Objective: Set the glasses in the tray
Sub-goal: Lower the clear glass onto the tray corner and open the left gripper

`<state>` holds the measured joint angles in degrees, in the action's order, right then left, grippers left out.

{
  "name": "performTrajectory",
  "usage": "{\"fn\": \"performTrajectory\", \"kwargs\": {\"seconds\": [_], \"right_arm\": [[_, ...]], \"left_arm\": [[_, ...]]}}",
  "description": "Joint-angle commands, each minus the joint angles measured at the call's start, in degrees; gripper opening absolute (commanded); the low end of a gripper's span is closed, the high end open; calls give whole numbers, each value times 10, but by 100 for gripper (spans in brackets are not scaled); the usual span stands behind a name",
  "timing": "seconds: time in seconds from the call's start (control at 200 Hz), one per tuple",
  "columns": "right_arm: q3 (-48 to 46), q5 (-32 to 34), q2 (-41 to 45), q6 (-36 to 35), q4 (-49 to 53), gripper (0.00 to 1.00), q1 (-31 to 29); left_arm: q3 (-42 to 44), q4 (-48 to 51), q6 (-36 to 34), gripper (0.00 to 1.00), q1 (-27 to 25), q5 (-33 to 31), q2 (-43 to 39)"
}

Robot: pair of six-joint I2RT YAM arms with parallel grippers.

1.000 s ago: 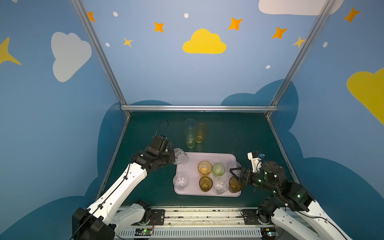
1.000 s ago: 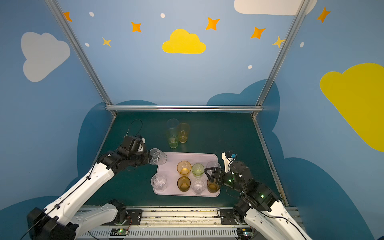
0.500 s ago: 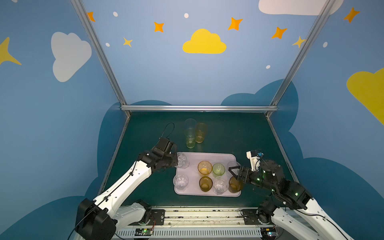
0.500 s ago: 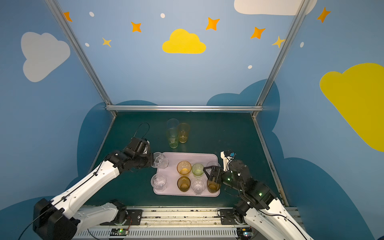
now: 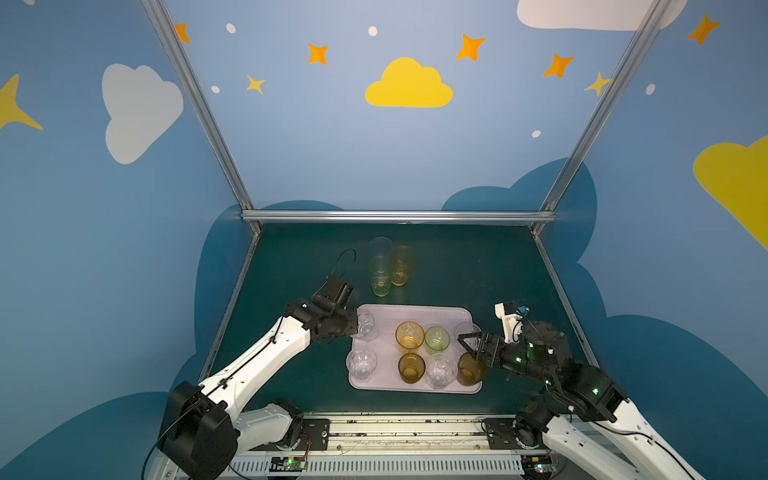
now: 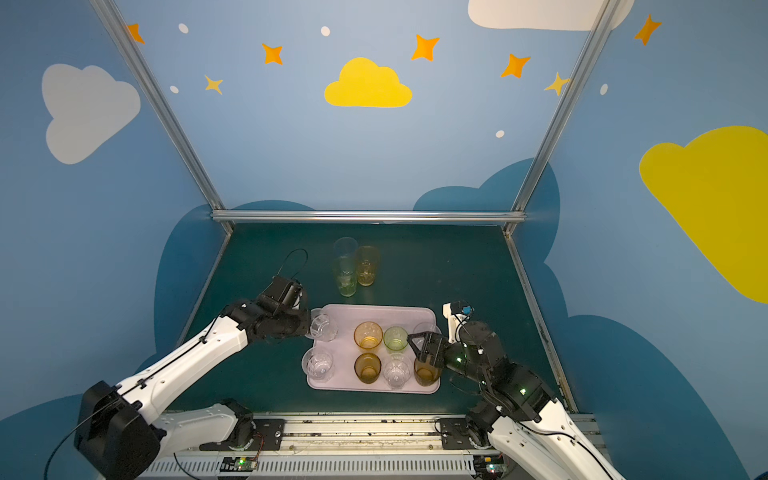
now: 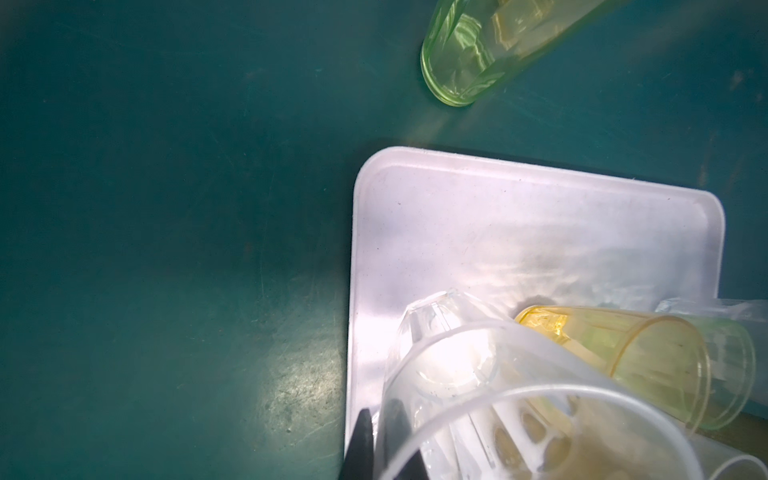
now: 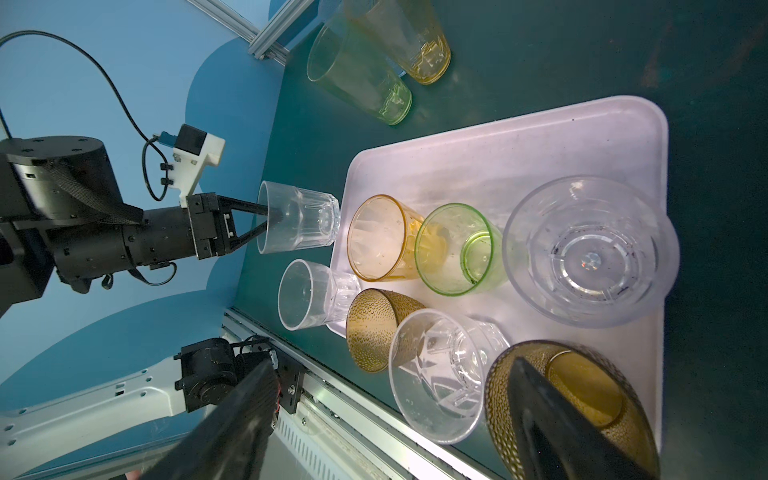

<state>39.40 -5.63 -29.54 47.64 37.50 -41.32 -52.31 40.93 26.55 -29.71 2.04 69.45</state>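
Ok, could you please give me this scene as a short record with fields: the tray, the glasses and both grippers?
tray: pink-lilac tray, flat on the green table
standing in tray: seven short glasses, in clear, amber, green and brown
outside tray: three tall glasses, upright, grouped behind it
left gripper: shut on the rim of a clear faceted glass, which is tilted over the tray's far left corner
right gripper: open, at the brown glass in the near right corner
not yet set down in tray: four glasses
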Motion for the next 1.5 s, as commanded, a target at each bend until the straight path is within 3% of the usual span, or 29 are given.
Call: {"fn": "performTrajectory", "kwargs": {"seconds": [0.0, 1.497], "right_arm": [[-6, -1, 4, 3, -5, 86, 4], [-26, 3, 15, 9, 3, 86, 9]], "left_arm": [[-3, 1, -8, 4, -8, -14, 2], [12, 20, 1, 4, -33, -26, 45]]}}
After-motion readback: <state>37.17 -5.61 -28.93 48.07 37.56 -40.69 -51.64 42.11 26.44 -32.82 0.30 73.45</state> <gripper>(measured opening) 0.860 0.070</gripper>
